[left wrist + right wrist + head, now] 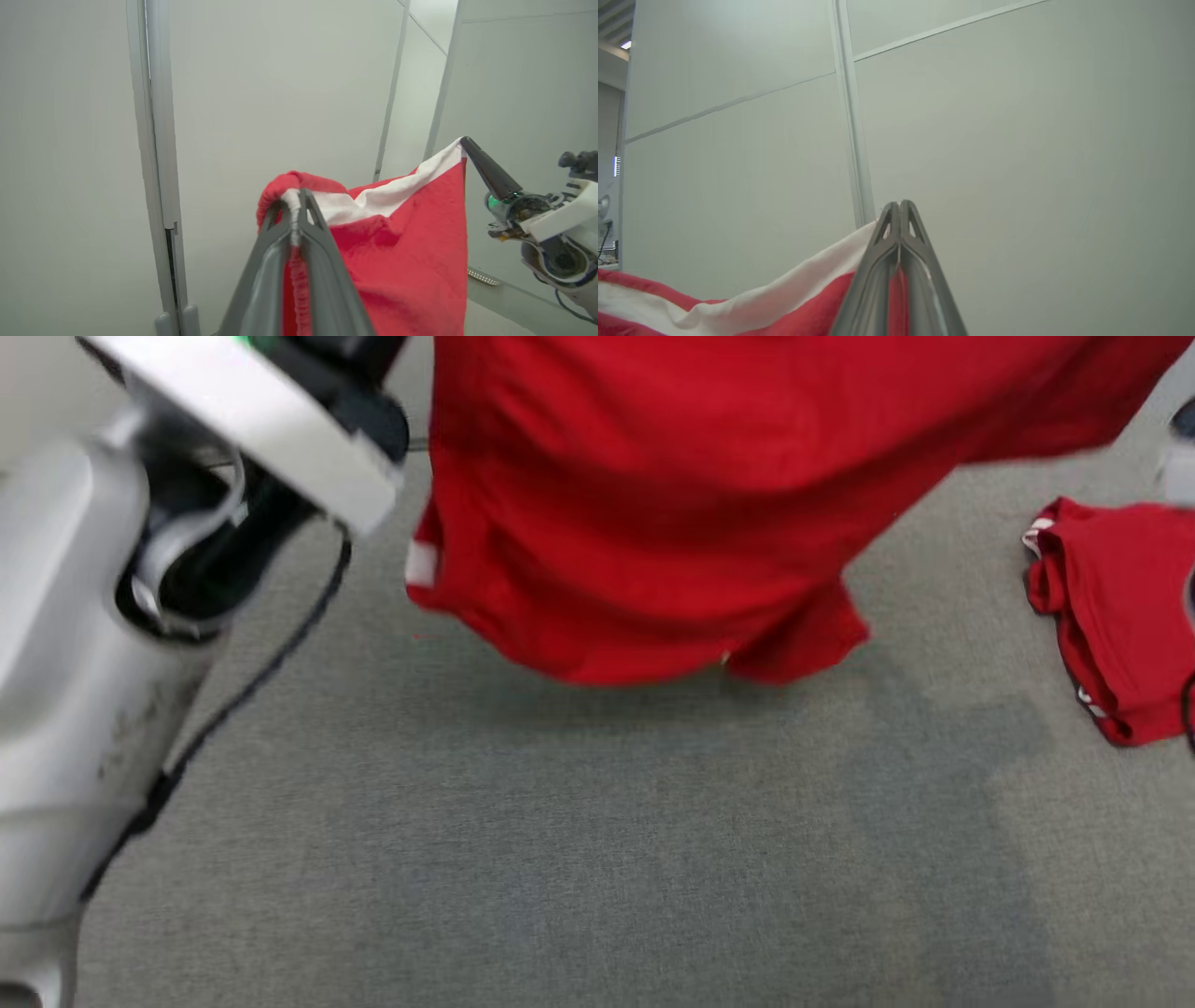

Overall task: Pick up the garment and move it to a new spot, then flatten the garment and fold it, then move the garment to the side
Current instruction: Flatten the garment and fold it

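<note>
Left hand (299, 195), right hand (900, 206), both tight on the hanging red garment (411, 252).

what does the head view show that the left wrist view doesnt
Head view adds: a second garment lying folded on the grey carpet, a black cable, and the held garment's loose lower edge.

Left wrist view adds: the left gripper shut on the garment's white hem, the right gripper pinching the hem's far end, and the pale wall behind.

Shared: the red garment hanging between the arms.
</note>
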Controlling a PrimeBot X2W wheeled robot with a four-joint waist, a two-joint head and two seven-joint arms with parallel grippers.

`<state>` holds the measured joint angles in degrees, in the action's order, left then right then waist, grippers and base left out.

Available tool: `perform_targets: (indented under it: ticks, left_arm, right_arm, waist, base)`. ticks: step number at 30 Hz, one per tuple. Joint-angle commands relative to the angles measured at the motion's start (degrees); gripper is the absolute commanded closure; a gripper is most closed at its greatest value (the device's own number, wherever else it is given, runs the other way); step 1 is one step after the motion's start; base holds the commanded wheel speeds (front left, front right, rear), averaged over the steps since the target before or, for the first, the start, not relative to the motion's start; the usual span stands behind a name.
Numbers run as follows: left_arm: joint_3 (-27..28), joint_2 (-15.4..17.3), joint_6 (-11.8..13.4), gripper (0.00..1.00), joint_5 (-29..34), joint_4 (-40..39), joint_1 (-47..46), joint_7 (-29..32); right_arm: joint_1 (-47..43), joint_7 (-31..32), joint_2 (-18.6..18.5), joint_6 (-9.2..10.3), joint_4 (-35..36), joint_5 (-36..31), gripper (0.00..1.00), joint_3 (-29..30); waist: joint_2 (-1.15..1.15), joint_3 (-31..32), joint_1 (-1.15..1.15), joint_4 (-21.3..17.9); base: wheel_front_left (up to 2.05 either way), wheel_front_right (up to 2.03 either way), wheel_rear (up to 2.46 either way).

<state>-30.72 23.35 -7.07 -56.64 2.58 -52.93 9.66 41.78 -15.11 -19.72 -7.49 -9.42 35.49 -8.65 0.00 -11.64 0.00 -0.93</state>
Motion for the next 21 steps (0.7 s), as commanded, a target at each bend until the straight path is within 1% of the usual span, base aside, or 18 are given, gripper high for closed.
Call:
perform_targets:
  ticks: [1,4,6,9,10,11,13,16,18,20,21]
  left_arm:
    - [-0.43,-0.50,-0.36,1.00,1.00,1.71,-3.42,0.10]
    - [-2.48,-2.33,-0.45,1.00,4.17,7.45,-14.58,-1.33]
    - [-4.70,-3.26,-0.41,1.00,5.63,10.35,-20.73,-3.66]
    - [-8.20,-4.06,-0.38,1.00,6.23,13.91,-27.04,-9.11]
    - [-9.95,-4.04,-0.37,1.00,5.45,15.80,-29.21,-13.57]
    - [-11.24,-3.65,-0.38,1.00,5.29,16.39,-29.53,-15.69]
    - [-15.21,-2.22,-0.39,1.00,4.49,16.35,-28.25,-18.71]
    - [-23.60,1.92,-0.39,1.00,2.86,14.21,-23.68,-21.04]
    - [-29.23,4.76,-0.39,1.00,2.97,12.53,-19.87,-22.73]
    - [-34.74,6.78,-0.39,1.00,3.90,11.05,-14.83,-23.98]
    - [-36.35,7.66,-0.39,1.00,4.13,10.75,-12.17,-24.44]
  right_arm:
    - [2.63,-0.04,-0.23,0.00,-0.80,-0.70,1.00,0.61]
    - [10.76,-0.04,0.17,0.00,-2.13,-2.83,1.00,2.33]
    - [14.79,-0.04,0.09,0.00,-1.99,-4.41,1.00,4.07]
    - [18.26,-0.04,-0.04,0.00,-0.47,-6.45,1.00,6.77]
    - [18.95,-0.04,0.10,0.00,1.59,-7.36,1.00,8.70]
    - [18.29,-0.04,0.47,0.00,2.62,-7.63,1.00,9.34]
    - [15.30,-0.03,0.51,0.00,4.27,-7.67,1.00,8.61]
    - [8.51,-0.04,-0.98,0.00,5.99,-8.32,1.00,5.49]
    - [2.26,-0.04,-1.33,0.00,6.48,-8.38,1.00,4.35]
    - [-5.23,-0.03,-0.82,0.00,6.63,-8.50,1.00,4.35]
    - [-8.93,-0.03,-0.26,0.00,6.62,-8.40,1.00,4.34]
  waist:
    - [0.00,-6.26,0.00,-5.02]
    - [0.00,-10.05,0.00,-7.32]
    - [0.00,-11.90,0.00,-8.59]
    - [0.00,-13.56,0.00,-9.92]
    - [0.00,-14.04,0.00,-10.47]
    - [0.00,-14.05,0.00,-10.59]
    - [0.00,-13.83,0.00,-10.76]
    - [0.00,-13.04,0.00,-10.42]
    - [0.00,-12.43,0.00,-9.77]
    - [0.00,-11.72,0.00,-9.03]
    - [0.00,-11.32,0.00,-8.76]
  base:
    - [0.00,0.00,0.00]
    - [0.00,0.00,0.00]
    - [0.00,0.00,0.00]
    - [0.00,0.00,0.00]
    - [0.00,0.00,0.00]
    - [0.00,0.00,0.00]
    - [0.00,0.00,0.00]
    - [0.00,0.00,0.00]
    - [0.00,0.00,0.00]
    - [0.00,0.00,0.00]
    - [0.00,0.00,0.00]
